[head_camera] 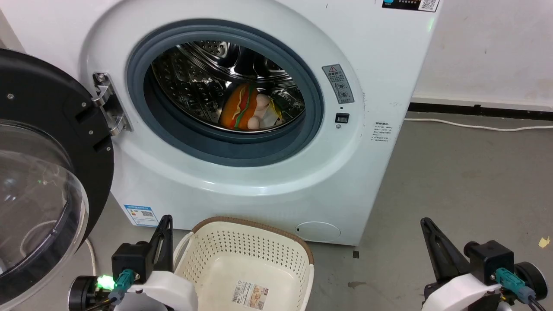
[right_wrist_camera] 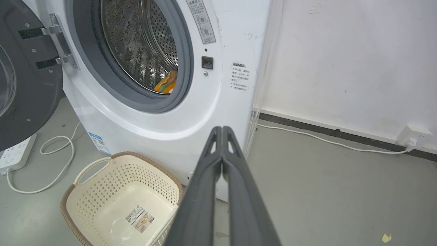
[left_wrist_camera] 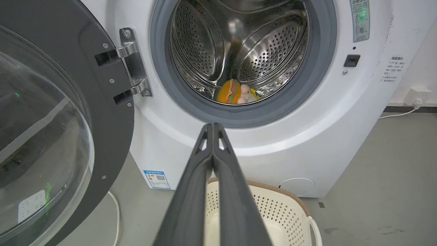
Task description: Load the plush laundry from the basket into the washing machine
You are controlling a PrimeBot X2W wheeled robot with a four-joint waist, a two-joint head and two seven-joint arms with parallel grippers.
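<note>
So the plush laundry (head_camera: 246, 113) sits in the drum (head_camera: 194, 73) of the washing machine (head_camera: 380, 65), its door (head_camera: 52, 112) is swung open to the left, and the basket (head_camera: 242, 242) is on the floor (head_camera: 453, 185) right in front.

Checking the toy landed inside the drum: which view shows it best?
Head view: the plush laundry lies large and clear in the drum. Left wrist view shows it smaller; right wrist view, just an orange edge behind the grey ring.

One washing machine (head_camera: 268, 190), one basket (head_camera: 259, 224), one plush laundry (head_camera: 241, 110), two pincers: left pincer (head_camera: 166, 221), right pincer (head_camera: 425, 223).
</note>
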